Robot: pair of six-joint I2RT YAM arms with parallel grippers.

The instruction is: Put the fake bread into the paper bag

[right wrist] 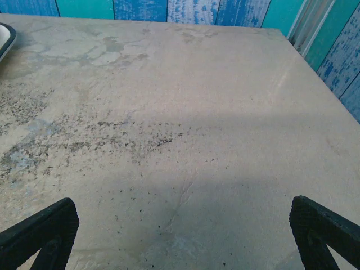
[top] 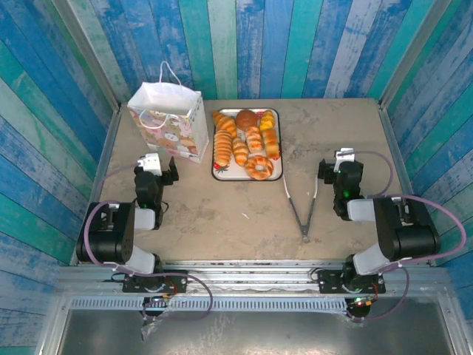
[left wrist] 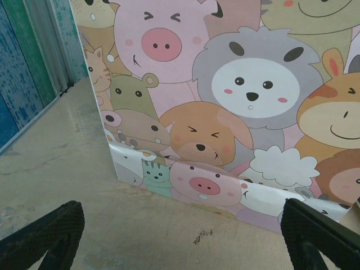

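Observation:
Several golden-brown pieces of fake bread point(top: 245, 144) lie on a white tray point(top: 216, 171) at the back centre of the table. To the tray's left stands the white paper bag point(top: 168, 118), upright, mouth open, cord handles up. Its cartoon face point(left wrist: 225, 95) rises close in front of my left gripper point(left wrist: 183, 242), which is open and empty above the table. In the top view the left gripper point(top: 164, 168) sits just in front of the bag. My right gripper point(right wrist: 183, 242) is open over bare table, and from above the right gripper point(top: 336, 168) stands right of the tray.
Metal tongs point(top: 301, 211) lie on the table between the tray and the right arm, tips toward the back edge. Blue and teal plank walls point(top: 295, 44) enclose the table on three sides. A corner of the tray point(right wrist: 5, 36) shows at the right wrist view's far left.

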